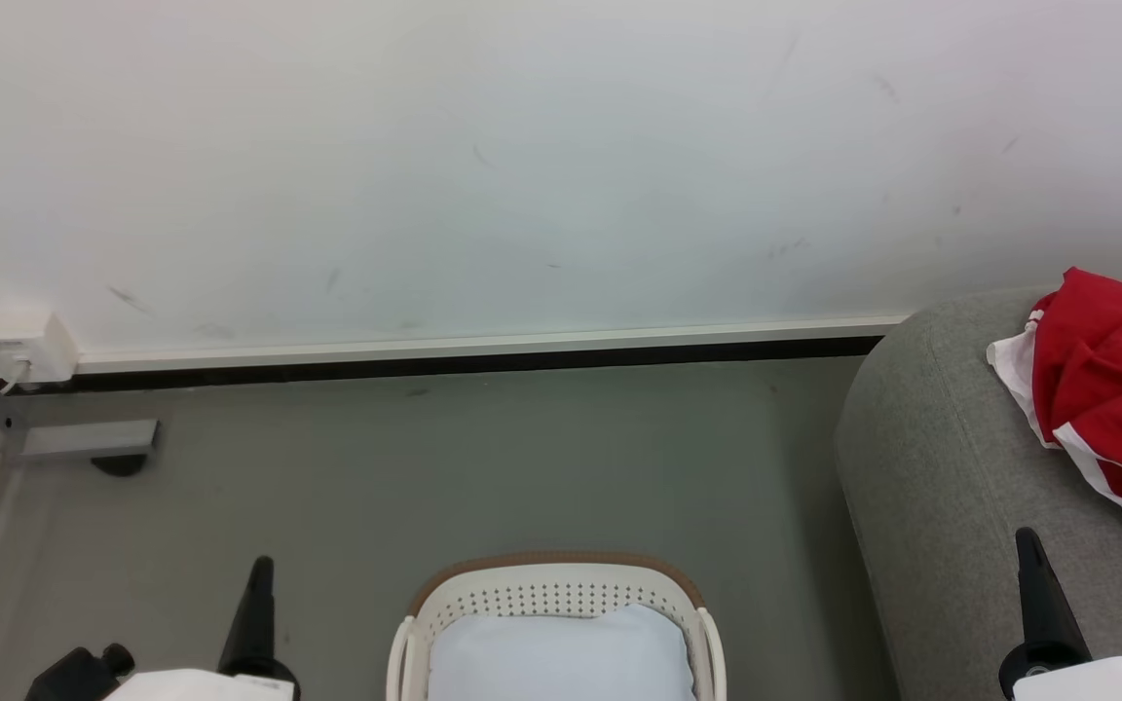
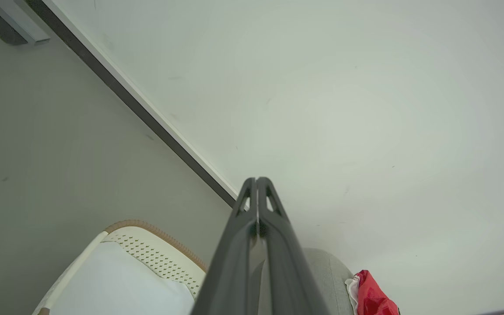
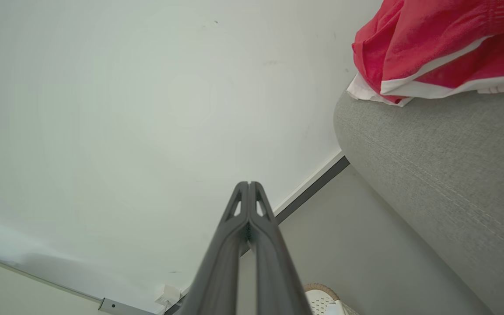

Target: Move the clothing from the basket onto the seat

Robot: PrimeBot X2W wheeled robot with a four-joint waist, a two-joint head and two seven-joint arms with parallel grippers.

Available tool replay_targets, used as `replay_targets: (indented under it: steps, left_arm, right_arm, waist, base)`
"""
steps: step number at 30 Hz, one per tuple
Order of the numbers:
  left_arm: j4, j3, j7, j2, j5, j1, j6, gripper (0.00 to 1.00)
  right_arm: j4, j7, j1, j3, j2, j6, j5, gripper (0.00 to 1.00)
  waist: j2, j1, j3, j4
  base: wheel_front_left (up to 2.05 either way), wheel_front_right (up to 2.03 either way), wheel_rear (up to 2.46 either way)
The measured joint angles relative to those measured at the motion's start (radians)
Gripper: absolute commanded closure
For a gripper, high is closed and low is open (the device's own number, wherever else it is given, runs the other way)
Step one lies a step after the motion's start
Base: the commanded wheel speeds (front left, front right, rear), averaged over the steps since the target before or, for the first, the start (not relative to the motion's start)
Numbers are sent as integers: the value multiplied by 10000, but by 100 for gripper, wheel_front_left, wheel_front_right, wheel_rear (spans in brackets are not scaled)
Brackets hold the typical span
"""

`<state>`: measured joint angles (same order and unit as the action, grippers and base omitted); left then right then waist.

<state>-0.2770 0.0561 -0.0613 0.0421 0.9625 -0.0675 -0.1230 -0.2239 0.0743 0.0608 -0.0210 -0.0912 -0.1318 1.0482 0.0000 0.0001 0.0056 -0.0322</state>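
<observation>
Lying on the seat [image 1: 941, 487], clothing [image 1: 1111, 389] sits apart from right gripper [image 1: 1028, 534] fingers [image 1: 1043, 604].

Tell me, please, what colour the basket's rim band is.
The rim band is brown, clearest in the head view.

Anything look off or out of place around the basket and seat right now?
Nothing spilled or damaged. The bright red, white-trimmed clothing lies crumpled near the rounded end of the grey woven-fabric seat. The cream-white perforated plastic basket holds a pale pillow-like pad, which looks unlike a garment.
</observation>
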Motion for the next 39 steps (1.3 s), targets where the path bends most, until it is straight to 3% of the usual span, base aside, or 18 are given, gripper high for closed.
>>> replay_targets:
  steps: [39]
  left_arm:
    - [180, 336, 1039, 19, 3781, -216, -13, 100]
  right_arm:
    - [-102, -1020, 220, 681, 184, 0, 3358, 100]
  waist:
    - [0, 0, -14, 164]
  base:
    - [0, 0, 0]
